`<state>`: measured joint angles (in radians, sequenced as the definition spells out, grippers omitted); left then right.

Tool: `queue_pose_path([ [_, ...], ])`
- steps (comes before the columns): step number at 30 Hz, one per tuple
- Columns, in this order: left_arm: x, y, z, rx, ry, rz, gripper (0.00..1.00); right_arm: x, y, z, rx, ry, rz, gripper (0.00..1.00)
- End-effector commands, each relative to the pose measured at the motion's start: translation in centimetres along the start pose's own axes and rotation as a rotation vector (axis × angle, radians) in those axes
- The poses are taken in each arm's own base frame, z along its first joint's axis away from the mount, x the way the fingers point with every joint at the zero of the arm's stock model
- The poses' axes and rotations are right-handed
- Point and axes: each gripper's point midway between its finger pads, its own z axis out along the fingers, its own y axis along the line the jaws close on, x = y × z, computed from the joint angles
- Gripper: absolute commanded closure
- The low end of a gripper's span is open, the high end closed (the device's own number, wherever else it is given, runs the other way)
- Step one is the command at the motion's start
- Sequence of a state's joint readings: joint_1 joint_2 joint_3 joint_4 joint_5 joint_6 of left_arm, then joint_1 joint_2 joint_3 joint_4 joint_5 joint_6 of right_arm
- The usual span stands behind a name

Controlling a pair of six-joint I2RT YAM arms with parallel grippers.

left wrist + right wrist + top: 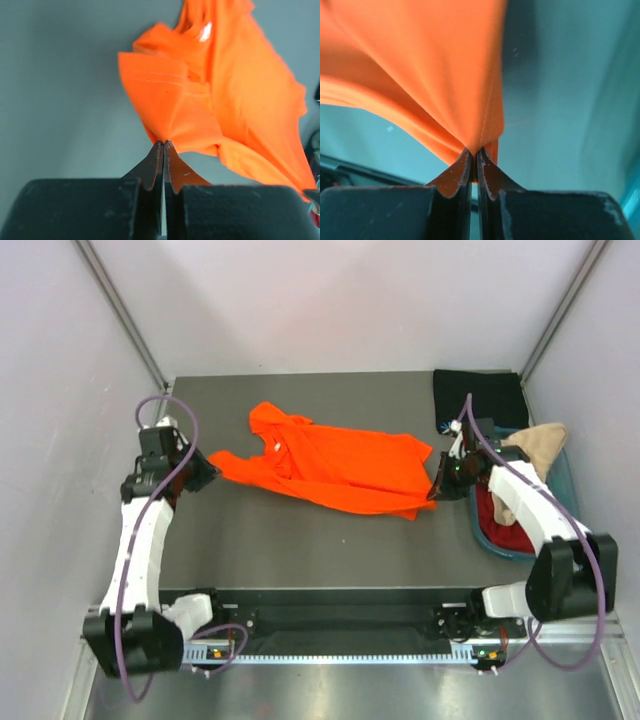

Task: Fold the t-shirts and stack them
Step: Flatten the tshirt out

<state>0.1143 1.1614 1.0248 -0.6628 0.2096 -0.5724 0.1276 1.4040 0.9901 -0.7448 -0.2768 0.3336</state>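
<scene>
top external view: orange t-shirt (340, 468) stretched across the desk (300, 540), left gripper (207, 472) clamped on one end, right gripper (438, 488) pinching the other end beside the teal tub (503, 547).

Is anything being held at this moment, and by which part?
Both arms hold the orange t-shirt. The left fingers pinch a corner at its left end. The right fingers pinch the opposite end, at a stitched edge.
</scene>
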Motion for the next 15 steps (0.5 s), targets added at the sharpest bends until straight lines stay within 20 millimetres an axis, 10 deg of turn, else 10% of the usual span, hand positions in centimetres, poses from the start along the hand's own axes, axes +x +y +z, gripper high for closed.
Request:
queue_pose_path([
  [1, 0.9, 1.0, -3.4, -0.038, -0.045, 0.05, 1.0, 0.9, 1.0, -4.8, -0.001, -0.027, 0.023, 0.96],
  [9, 2.1, -0.3, -3.2, 0.02, -0.025, 0.155, 1.0, -6.0, 5.4, -1.6, -0.176, -0.066, 0.057, 0.9],
  [15, 2.6, -1.7, -2.4, 0.07, 0.007, 0.201, 1.0, -11.2, 4.4, 2.0, -0.076, -0.033, -0.02, 0.73],
])
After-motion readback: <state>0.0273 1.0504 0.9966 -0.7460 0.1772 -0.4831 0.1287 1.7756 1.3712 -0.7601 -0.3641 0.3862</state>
